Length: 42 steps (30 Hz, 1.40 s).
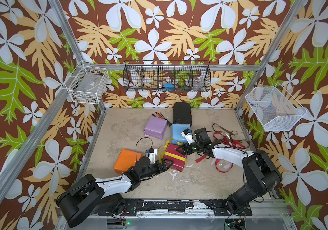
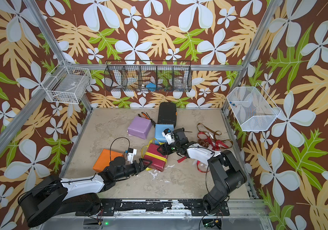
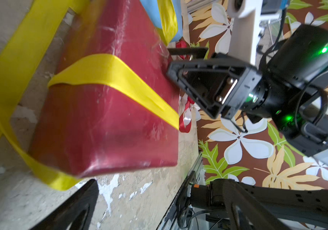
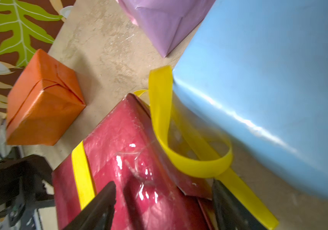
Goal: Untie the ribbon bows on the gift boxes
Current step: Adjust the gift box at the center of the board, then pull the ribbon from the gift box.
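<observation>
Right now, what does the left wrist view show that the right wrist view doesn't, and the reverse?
Only the left wrist view shows the whole right gripper, at the edge of the dark red box, and a red ribbon loop beyond it. Only the right wrist view shows the orange box and lilac box. Both show the dark red box with the yellow ribbon round it and the light blue box beside it.

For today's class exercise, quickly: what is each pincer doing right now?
Left pincer: open, at the red box, holding nothing.
Right pincer: open, fingers either side of the red box's corner, gripping nothing.
</observation>
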### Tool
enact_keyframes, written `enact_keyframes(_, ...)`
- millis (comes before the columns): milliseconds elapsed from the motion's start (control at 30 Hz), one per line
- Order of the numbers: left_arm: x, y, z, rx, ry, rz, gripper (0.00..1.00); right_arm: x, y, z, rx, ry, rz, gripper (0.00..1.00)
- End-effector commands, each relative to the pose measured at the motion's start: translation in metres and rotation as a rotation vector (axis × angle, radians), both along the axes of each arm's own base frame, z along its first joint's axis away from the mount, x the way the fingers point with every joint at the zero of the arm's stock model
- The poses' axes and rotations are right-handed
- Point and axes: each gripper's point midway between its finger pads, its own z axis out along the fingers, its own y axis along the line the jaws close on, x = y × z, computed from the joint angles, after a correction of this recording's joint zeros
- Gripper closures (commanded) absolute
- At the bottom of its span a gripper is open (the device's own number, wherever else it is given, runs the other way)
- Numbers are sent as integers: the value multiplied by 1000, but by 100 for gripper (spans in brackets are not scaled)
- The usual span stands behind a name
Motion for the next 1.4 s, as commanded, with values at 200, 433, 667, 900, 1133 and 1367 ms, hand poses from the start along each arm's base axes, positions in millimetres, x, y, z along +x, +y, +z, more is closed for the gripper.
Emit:
enact_keyframes(200,34,1,6,28,-66,87,0,-51,11,11,230,142,45,27)
enact_keyframes(433,43,16,-4,67,-48,103,0,-71,7,12,269,164,39,27)
enact_keyframes(667,48,44,-2,289,-103,137,0,-39,-30,23,9,15,-128,26)
enact_keyframes(900,51,60,6,405,-177,159,5,-44,1,41,23,21,-47,42)
enact_keyframes(1133,48,48,-16,369,-128,109,20,-56,36,26,-61,55,-7,53)
enact_keyframes(1367,47,51,-21,374,-133,117,17,-47,37,16,-360,-52,-103,50)
